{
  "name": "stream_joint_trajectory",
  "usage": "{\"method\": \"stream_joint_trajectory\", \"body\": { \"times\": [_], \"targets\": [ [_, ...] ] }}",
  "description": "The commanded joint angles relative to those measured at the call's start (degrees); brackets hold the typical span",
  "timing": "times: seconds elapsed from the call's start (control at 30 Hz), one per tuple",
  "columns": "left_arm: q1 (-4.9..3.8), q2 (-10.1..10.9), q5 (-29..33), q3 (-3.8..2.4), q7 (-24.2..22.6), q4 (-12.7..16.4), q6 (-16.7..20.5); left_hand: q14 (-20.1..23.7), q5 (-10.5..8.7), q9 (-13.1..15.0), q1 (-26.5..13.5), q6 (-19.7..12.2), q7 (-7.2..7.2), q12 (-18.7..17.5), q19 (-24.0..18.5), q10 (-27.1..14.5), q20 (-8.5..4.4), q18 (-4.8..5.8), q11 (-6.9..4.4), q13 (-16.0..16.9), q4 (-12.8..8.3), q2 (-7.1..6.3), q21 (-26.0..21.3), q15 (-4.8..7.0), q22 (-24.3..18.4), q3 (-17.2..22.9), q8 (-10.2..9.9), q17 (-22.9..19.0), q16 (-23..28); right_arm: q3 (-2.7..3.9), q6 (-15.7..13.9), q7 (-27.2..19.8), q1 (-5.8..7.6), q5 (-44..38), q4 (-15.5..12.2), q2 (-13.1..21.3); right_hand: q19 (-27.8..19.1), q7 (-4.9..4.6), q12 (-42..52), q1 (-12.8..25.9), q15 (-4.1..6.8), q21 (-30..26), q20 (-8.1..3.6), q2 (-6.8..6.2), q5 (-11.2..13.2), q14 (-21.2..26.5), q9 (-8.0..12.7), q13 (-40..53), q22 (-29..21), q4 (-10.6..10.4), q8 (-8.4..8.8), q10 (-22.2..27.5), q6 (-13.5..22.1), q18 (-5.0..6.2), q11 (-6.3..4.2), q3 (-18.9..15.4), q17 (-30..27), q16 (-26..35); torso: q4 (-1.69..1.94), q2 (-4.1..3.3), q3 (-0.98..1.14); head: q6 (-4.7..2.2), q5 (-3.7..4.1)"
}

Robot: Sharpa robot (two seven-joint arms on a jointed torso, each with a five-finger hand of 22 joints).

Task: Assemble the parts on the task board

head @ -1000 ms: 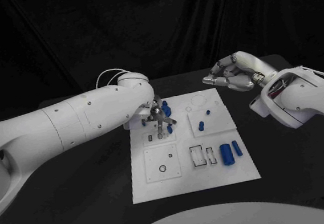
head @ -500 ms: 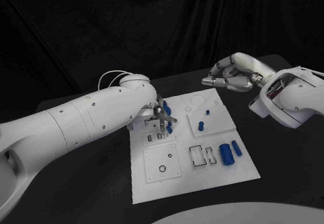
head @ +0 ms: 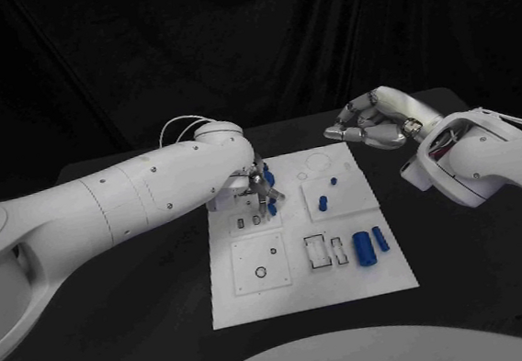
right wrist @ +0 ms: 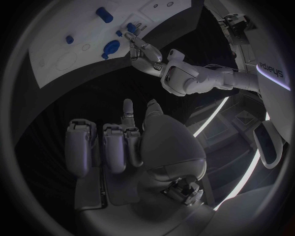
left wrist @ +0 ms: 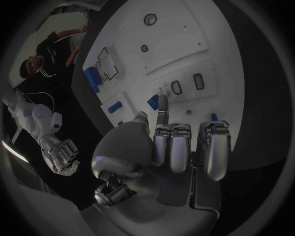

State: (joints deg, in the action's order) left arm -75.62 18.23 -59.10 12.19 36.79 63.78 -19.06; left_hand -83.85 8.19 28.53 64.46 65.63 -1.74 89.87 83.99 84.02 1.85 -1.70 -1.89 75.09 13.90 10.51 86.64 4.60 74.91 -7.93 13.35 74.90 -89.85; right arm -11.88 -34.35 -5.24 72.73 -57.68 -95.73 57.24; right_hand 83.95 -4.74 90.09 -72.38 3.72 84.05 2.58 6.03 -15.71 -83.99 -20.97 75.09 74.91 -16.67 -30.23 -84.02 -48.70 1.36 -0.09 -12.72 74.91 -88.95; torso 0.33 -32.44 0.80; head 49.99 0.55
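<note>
The white task board (head: 310,275) lies in the middle of the black table. My left hand (head: 257,189) hovers over its far left part with a forefinger and thumb stretched toward the plate and the other fingers curled. In the left wrist view a small blue part (left wrist: 152,102) shows between those two fingertips; I cannot tell whether it is pinched or stands in the board (left wrist: 178,44). Another blue part (head: 273,204) sits just in front of the fingers. My right hand (head: 373,121) hangs curled above the table beyond the board's far right corner, holding nothing.
Two small blue parts (head: 324,201) (head: 334,180) lie mid-board. A thick blue cylinder (head: 365,248) and a thinner one (head: 380,238) lie near the right edge beside rectangular slots (head: 318,250). A square plate with holes (head: 261,262) takes up the near left part.
My left hand has barely moved. The blue parts around it stay where they were. My right hand has barely shifted.
</note>
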Motion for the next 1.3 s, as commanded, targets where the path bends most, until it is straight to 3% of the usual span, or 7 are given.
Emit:
{"method": "stream_joint_trajectory", "body": {
  "times": [0.03, 0.83, 1.3],
  "targets": [
    [0.16, -0.2, 0.5, -0.06, 0.1, 0.0, 0.3, -6.2, -0.01, 0.1, 0.6, 0.5, -0.09, 0.1, 3.8, 6.0, -0.02, 0.78, -0.3, 14.9, 0.0, -0.29, -0.1, 0.16, 13.9, 0.5, -0.3, 15.1, -0.2, 0.04, 0.5, 1.0, -0.15, -0.4, 0.0, 0.0, 2.5, 0.06, -0.1, -0.3, -0.44, -0.4, 0.48, 0.24, -0.3, -5.3, -0.1, 14.9, 12.7, 0.0, -0.17, -6.0, 0.4, 0.42, 0.46, -0.3, 11.5, 0.3, 0.05, -0.03, -0.01, 0.01, 0.09],
    [0.71, -0.9, 0.5, -0.06, 0.2, -1.2, -1.3, -6.2, 0.01, 0.4, 1.5, 0.8, 0.06, 0.1, 3.6, 6.0, -0.15, 0.66, -0.44, 14.9, -0.5, -0.61, -0.5, 0.29, 13.7, 1.1, -0.5, 15.1, -0.2, 0.04, 0.6, 0.7, -0.41, -0.4, 0.0, -0.2, 2.5, 0.1, -0.1, -0.4, -0.42, -0.4, 0.48, 0.28, -0.3, -5.2, -0.1, 14.9, 12.7, 0.0, -0.37, -6.0, 0.3, 0.44, 0.42, -0.4, 11.4, 0.3, -0.02, 0.03, -0.01, 0.01, -0.41],
    [0.97, -1.2, 0.5, -0.06, -0.8, -1.6, -1.0, -6.2, 0.25, 0.6, 2.9, 0.7, 0.07, -0.6, 3.4, 5.5, -0.22, 0.58, -0.47, 14.2, -1.6, -0.8, -0.9, 0.34, 13.6, 2.3, -1.1, 15.1, -0.2, 0.04, 0.8, 0.9, -0.47, -0.4, 0.1, -0.1, 2.4, 0.16, -0.1, -0.5, -0.39, -0.6, 0.47, 0.37, -0.2, -5.2, -0.2, 14.9, 12.6, 0.1, -0.6, -6.0, 0.3, 0.49, 0.37, -0.4, 11.2, 0.4, 0.02, -0.01, -0.01, 0.01, -0.2]
  ]
}}
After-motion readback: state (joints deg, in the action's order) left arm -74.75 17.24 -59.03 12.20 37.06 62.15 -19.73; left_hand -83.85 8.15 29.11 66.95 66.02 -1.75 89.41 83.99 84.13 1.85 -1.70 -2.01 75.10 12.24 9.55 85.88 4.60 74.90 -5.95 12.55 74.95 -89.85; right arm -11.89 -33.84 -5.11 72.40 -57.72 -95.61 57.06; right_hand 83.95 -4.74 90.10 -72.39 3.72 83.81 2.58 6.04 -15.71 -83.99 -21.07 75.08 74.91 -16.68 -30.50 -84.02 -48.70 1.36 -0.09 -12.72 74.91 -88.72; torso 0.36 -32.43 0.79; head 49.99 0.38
